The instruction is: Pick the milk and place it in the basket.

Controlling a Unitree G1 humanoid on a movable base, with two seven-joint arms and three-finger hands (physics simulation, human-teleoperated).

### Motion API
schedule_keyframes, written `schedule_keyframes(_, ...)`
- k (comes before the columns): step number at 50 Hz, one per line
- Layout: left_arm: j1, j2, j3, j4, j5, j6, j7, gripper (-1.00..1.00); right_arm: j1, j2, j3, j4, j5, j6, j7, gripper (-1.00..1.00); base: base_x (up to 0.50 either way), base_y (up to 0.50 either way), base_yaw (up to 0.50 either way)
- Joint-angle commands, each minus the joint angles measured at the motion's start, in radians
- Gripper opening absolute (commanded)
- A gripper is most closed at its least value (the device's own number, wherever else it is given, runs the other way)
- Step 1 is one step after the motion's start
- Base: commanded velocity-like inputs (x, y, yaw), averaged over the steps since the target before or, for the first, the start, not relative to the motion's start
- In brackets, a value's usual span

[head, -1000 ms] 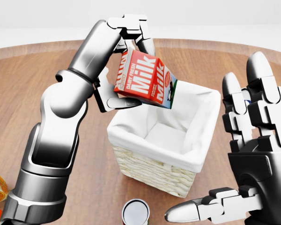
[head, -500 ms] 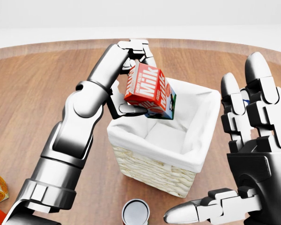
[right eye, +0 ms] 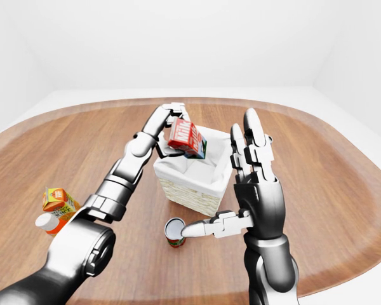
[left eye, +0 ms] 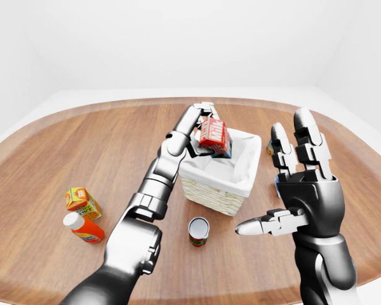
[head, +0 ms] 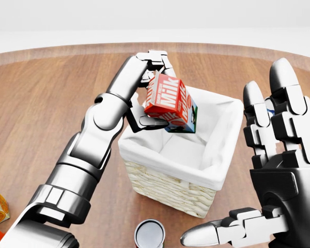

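A red milk carton (head: 169, 102) with white "Milk" lettering hangs tilted over the upper left corner of the wicker basket (head: 168, 187), which has a white cloth lining. My left hand (head: 151, 89) is shut on the carton, fingers above it and thumb beneath. The carton's lower end is still above the basket's rim. My right hand (head: 271, 170) stands upright to the right of the basket, open, fingers spread, holding nothing.
A tin can (head: 149, 234) stands just below the basket in the head view. An orange juice carton (left eye: 82, 201) and an orange bottle with a white cap (left eye: 82, 228) lie at the table's left. A small item (left eye: 269, 147) shows behind the basket's right side.
My left arm has stretched farther out, carrying the milk carton to the right and lower, from above the basket's left edge to over its opening. The right hand has stayed still.
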State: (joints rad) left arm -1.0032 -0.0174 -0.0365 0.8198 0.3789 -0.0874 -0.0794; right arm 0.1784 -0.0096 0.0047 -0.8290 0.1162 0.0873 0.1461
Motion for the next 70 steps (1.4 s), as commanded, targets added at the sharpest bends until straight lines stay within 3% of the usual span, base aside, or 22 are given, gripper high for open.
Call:
schedule_keyframes(1,-0.028,-0.015,0.009,0.067,-0.084,0.000,0.059,-1.00,0.003,0.000,0.002,-0.004,-0.001,0.000,-0.001,1.00,0.00,0.00,0.00)
schedule_keyframes(18,-0.066,-0.040,0.001,0.235,-0.018,0.000,0.127,-1.00,0.004,0.000,0.003,-0.005,0.003,0.000,0.001,1.00,0.00,0.00,0.00)
schedule_keyframes(30,-0.091,-0.052,0.016,0.281,-0.022,0.000,0.161,-1.00,0.005,-0.001,0.003,-0.002,0.005,0.000,0.004,1.00,0.00,0.00,0.00)
schedule_keyframes(70,-0.083,-0.071,0.010,0.351,0.001,0.000,0.171,-1.00,0.009,-0.002,0.014,-0.006,0.000,0.000,0.004,1.00,0.00,0.00,0.00)
